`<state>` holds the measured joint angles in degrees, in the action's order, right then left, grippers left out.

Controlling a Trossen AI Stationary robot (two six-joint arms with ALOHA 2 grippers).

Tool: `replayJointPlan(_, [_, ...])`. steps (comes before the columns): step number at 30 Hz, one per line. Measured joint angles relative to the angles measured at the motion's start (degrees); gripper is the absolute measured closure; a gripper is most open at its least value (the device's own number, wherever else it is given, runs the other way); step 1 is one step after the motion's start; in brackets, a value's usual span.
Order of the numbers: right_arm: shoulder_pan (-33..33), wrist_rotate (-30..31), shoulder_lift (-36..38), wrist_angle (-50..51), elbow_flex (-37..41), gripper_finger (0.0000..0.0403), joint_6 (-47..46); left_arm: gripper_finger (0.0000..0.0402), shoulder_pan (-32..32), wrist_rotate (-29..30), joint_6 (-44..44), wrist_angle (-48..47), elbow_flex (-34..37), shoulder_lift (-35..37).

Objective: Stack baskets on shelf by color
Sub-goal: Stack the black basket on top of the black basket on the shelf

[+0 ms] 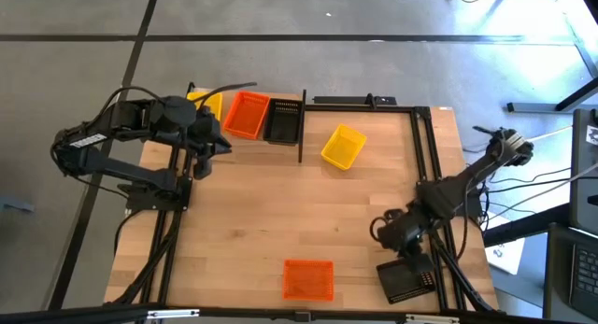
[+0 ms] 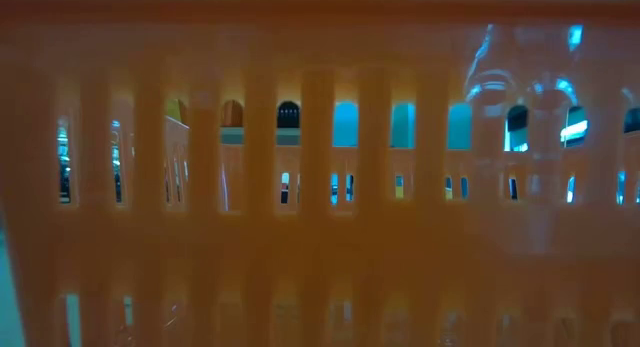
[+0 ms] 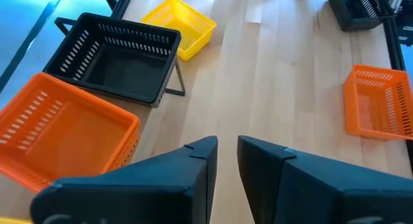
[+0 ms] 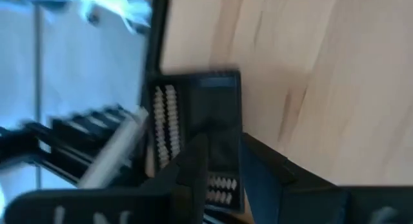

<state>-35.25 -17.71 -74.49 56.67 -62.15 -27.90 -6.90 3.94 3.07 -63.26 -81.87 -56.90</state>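
**At the far-left corner of the table, the shelf fills while loose baskets wait**

At the far-left corner of the table [image 1: 280,221] stands the shelf [image 1: 301,128], with a yellow basket [image 1: 207,104], an orange basket [image 1: 247,114] and a black basket [image 1: 282,121] side by side in it. The left gripper [image 1: 210,145] hovers just in front of the orange one, its jaws a narrow gap apart and holding nothing. Toward the far middle a loose yellow basket [image 1: 344,147] lies tilted on the wood. At the near edge sits a loose orange basket [image 1: 308,279]. Near the near-right corner the right gripper [image 1: 408,254] is at a black basket [image 1: 407,277]; its fingers are still above it, not yet gripping it.

My judgement: a placing on the left is finished, and a pick-up on the right is in hand. Next, that black basket needs lifting and carrying across to the black stack.

The high view alone gives the layout. The low view is blocked by the orange basket's slotted wall. The left wrist view shows the jaws' gap; the right wrist view shows the basket below the fingers.
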Motion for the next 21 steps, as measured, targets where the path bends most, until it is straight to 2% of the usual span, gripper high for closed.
replayJointPlan(9, [-3.7,0.0,0.0,-8.2,12.9,0.0317,1.0,0.0347,0.2,0.0,1.5,0.0,0.0,0.0])
replayJointPlan(21, [-6.4,0.2,-0.5,-13.3,18.0,0.0317,1.4,0.0346,0.2,0.0,4.5,0.0,0.0,0.0])
